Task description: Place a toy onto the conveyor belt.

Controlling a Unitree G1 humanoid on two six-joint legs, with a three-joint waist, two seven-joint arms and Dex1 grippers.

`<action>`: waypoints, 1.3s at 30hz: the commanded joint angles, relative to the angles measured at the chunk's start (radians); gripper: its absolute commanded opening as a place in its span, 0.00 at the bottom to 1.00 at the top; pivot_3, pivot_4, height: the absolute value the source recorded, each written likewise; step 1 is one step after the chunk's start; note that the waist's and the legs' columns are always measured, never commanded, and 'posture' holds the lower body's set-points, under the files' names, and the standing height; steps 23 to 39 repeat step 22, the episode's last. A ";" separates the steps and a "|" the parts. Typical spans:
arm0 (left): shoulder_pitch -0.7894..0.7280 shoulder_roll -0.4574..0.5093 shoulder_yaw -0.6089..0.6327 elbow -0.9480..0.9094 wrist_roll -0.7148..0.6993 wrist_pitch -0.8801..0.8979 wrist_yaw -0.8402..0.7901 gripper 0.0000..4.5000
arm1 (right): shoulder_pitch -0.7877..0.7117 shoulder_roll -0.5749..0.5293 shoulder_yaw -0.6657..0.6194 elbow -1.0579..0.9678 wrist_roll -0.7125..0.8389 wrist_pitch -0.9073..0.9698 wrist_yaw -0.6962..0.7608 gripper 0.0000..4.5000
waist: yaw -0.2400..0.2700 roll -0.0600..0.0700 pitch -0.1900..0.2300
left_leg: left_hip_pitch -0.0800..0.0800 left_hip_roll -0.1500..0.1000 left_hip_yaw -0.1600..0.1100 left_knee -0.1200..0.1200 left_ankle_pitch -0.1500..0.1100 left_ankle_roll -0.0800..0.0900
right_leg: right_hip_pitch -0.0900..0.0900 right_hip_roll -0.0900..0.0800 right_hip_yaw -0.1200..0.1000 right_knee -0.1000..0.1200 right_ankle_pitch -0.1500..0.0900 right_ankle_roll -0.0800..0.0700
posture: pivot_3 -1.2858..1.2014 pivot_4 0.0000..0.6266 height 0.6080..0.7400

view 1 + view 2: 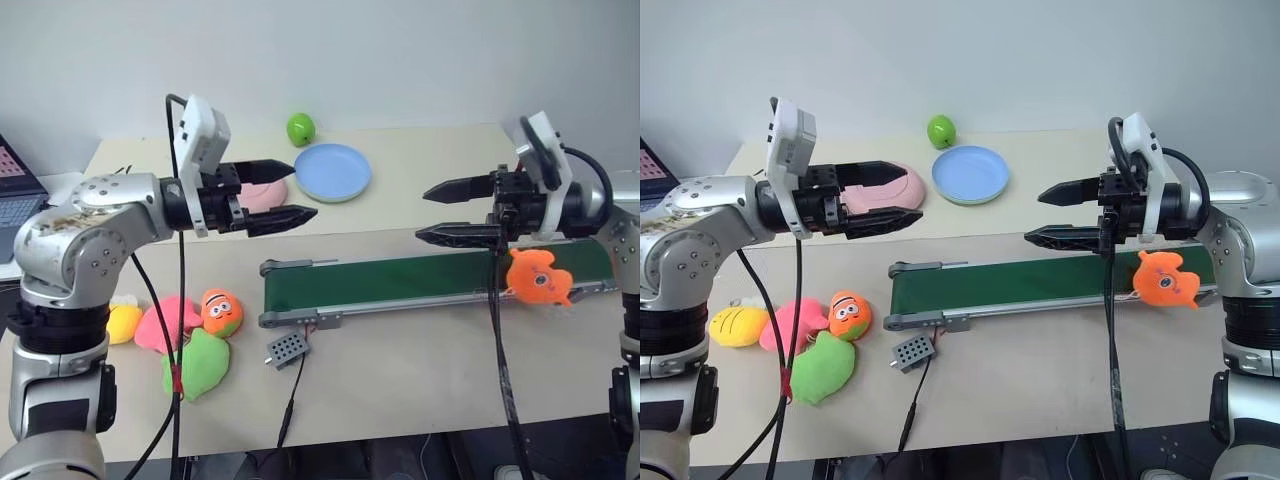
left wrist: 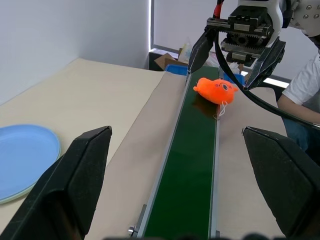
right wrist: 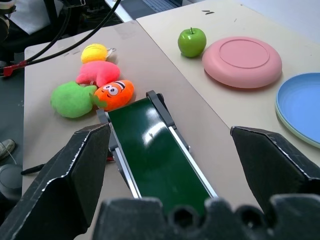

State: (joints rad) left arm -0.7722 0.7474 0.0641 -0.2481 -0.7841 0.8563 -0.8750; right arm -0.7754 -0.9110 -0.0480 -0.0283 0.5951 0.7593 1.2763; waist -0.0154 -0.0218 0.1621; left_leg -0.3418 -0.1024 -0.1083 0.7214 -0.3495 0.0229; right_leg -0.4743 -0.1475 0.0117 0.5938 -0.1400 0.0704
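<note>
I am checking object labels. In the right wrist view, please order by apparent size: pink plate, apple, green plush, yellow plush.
1. Pink plate, clearly the largest.
2. Green plush.
3. Apple.
4. Yellow plush.
The apple and the yellow plush look nearly alike, so their order is unsure.

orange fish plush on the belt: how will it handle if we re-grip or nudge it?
The orange fish plush looks stuffed and soft, so it will probably squash under the fingers rather than slip. It lies flat on the conveyor belt, so it is unlikely to roll. One lobe seems to overhang the belt's edge; a push might drag it off.
</note>
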 commanded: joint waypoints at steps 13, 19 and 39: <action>0.055 0.027 0.052 -0.049 -0.013 0.006 0.011 0.99 | -0.005 -0.003 -0.017 -0.016 0.009 -0.022 0.008 1.00 | -0.002 0.000 0.000 | 0.000 0.000 0.000 0.000 0.000 0.000 | 0.000 0.000 0.000 0.000 0.000 0.000 | 0.52 0.24 1.00; 0.055 0.042 0.045 -0.035 -0.002 -0.005 -0.012 0.99 | -0.023 -0.010 -0.005 0.015 -0.006 -0.046 0.044 1.00 | 0.001 0.000 0.000 | 0.000 0.000 0.000 0.001 0.000 0.000 | 0.000 0.000 0.000 0.000 0.000 0.000 | 0.52 0.24 1.00; 0.036 0.028 0.048 -0.022 -0.011 -0.001 -0.001 0.99 | -0.027 -0.005 0.000 0.018 -0.008 -0.048 0.045 1.00 | 0.001 0.000 0.000 | 0.000 0.000 0.000 0.001 0.000 0.000 | 0.000 0.000 0.000 0.000 0.000 0.000 | 0.52 0.24 1.00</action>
